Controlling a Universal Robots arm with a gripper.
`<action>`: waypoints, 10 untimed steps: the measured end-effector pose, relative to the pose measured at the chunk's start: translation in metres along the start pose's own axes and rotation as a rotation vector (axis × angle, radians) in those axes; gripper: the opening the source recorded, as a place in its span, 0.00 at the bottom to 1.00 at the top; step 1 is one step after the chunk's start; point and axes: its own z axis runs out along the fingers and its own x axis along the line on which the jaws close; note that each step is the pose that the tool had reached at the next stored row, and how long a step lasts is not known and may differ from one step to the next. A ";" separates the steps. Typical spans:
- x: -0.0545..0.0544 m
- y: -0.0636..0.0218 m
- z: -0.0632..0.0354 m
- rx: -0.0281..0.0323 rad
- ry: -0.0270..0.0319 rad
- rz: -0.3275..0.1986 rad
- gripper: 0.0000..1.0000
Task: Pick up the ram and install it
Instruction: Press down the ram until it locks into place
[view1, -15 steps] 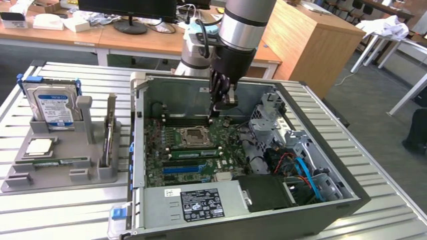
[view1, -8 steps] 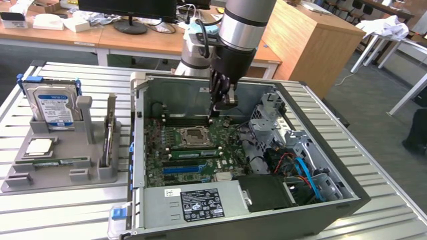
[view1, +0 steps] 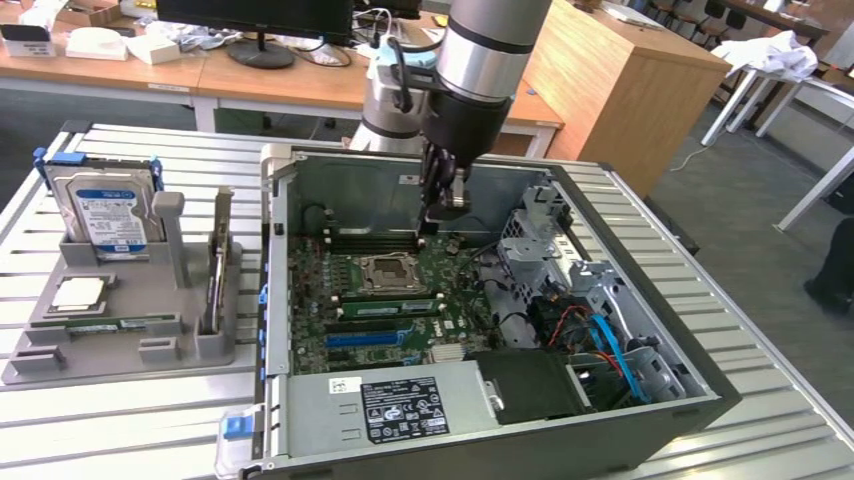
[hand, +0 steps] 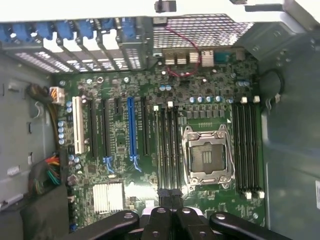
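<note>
Your gripper (view1: 437, 232) hangs high over the motherboard (view1: 314, 285), at about the height of the case's rim, and its fingers are closed tight together; you can see nothing green pinched between them, so judge it to be carrying nothing. Look for the ram (view1: 387, 302) on the board itself: a narrow green stick stands on its edge in a slot just beside the socket (view1: 388, 268), on the side of the socket that faces the blue slot (view1: 360, 339). That it is the task's stick and sits fully home is a judgement, since the latches at its ends are too small to read. Its long axis runs along the slot, roughly across the exterior view from left to right, parallel to the empty black slots (view1: 374, 241) on the far side of the socket. From the fingertips the stick lies toward the near edge of that view and slightly to its left, with the socket in between as the picture has it. In the wrist view, though, the closed fingers line up with the end of the bank of slots between the socket and the blue slot, so the gripper probably stands above one end of the ram's row and not over the far bank. The relation that matters is end-on: the fingers are over the row's end and apart from the stick, not touching it
</note>
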 end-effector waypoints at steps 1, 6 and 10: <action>0.000 0.0000 0.0001 0.0005 -0.0004 0.016 0.10; 0.000 0.0000 0.0007 0.0028 -0.0022 0.104 0.10; 0.000 0.0000 0.0013 0.0047 -0.0037 0.176 0.10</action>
